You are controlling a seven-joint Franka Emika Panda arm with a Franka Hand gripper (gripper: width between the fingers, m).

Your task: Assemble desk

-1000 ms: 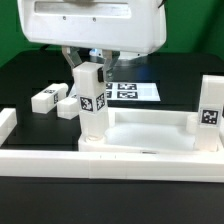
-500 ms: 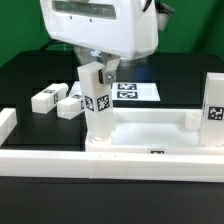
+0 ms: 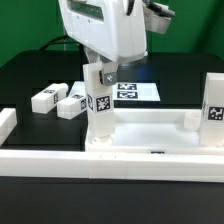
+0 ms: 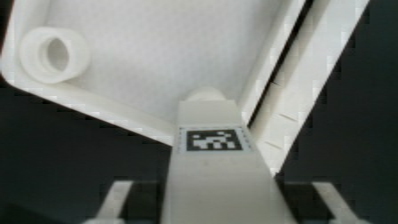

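Observation:
The desk panel [image 3: 150, 133], white with a raised rim, lies between the border bars. One tagged white leg [image 3: 97, 108] stands upright on its corner at the exterior view's left. My gripper [image 3: 101, 74] is shut on the top of that leg. In the wrist view the leg [image 4: 214, 160] runs down between my fingers [image 4: 121, 200] toward the panel [image 4: 169, 45], where a round corner socket [image 4: 54, 52] shows. A second leg [image 3: 212, 110] stands upright at the panel's other end. Two more legs [image 3: 45, 98] [image 3: 70, 103] lie loose on the black table.
The marker board [image 3: 133, 91] lies flat behind the panel. A long low white border bar [image 3: 100, 166] runs along the front, and a short one [image 3: 6, 124] sits at the exterior view's left.
The hand has swung toward the exterior view's right above the leg. The leg has shifted slightly the same way and stays upright at the panel corner, still gripped.

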